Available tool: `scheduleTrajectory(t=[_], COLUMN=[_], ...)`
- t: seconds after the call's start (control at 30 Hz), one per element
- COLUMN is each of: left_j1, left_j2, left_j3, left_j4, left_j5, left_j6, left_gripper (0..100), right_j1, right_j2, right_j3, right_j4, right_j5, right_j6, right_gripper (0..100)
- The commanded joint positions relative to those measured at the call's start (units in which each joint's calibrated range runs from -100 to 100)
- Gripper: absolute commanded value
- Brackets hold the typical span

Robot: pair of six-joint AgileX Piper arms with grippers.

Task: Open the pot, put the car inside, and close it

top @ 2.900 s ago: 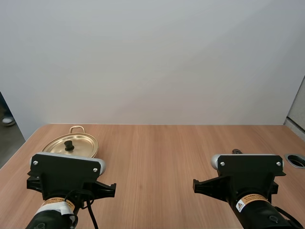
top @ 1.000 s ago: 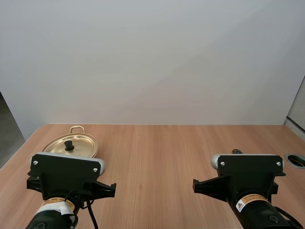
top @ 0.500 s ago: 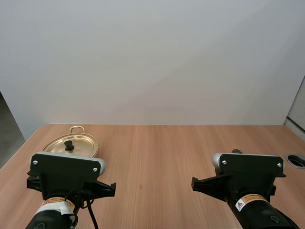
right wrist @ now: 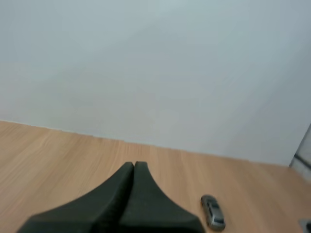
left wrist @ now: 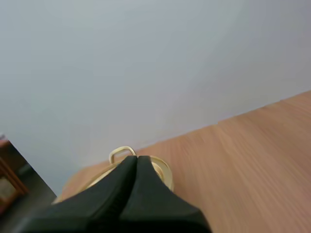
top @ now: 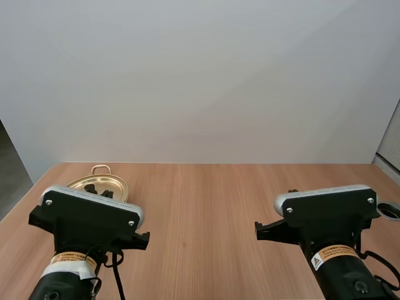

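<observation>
**Pot.** The pot stands on the table at the far left, near the back edge. It is shallow and gold-coloured. The lid lies on the pot and closes it. A black knob sits at the lid's centre. A looped handle projects from the far side of the pot. In the high view the left arm covers the near part of the pot.

**Left gripper.** The two black fingers of the left gripper lie pressed together as one dark wedge, with nothing between them. In the left wrist view the tips point toward the pot, and its handle and rim show just beyond them. This view does not settle whether the tips touch the pot.

**Right gripper.** The fingers of the right gripper are likewise pressed together and hold nothing. The tips point across bare table toward the back edge.

**Car.** The car is small and grey. It rests on its wheels on the table, to the right of the right gripper's fingers and apart from them. It is outside the pot and well apart from it, on the opposite side of the table.

**Right arm.** The right arm stands over the right side of the table. A round grey-rimmed opening sits in the table at the right edge, just beside this arm.
</observation>
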Motion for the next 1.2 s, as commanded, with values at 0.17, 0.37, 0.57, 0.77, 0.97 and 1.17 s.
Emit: scheduleTrajectory(t=[0.17, 0.37, 0.57, 0.77, 0.97, 1.17], left_j1=[-0.04, -0.04, -0.04, -0.04, 0.50, 5.75], left_j2=[0.00, 7.22, 29.74, 49.44, 58.78, 66.92], left_j3=[-10.24, -28.11, -50.60, -71.95, -79.47, -79.16], left_j4=[11.76, 8.03, 7.90, 7.82, 7.16, 6.73], left_j5=[-6.50, 28.90, 49.99, 69.33, 72.24, 73.54], left_j6=[-2.14, -12.98, -18.85, -18.37, -14.66, -11.63], left_gripper=[0, 0, 0, 0, 0, 0], right_j1=[-0.02, -0.02, -0.05, -0.05, -0.45, -8.90], right_j2=[0.00, 7.22, 32.01, 54.96, 67.22, 75.04], right_j3=[-0.44, -23.32, -54.51, -78.69, -82.60, -82.60], right_j4=[-14.68, 4.78, 2.87, -20.63, -25.40, -4.46], right_j5=[-29.04, 1.01, 33.71, 62.94, 74.60, 75.68], right_j6=[-9.32, -8.91, -2.25, 19.28, 17.58, 6.55], right_gripper=[0, 0, 0, 0, 0, 0])
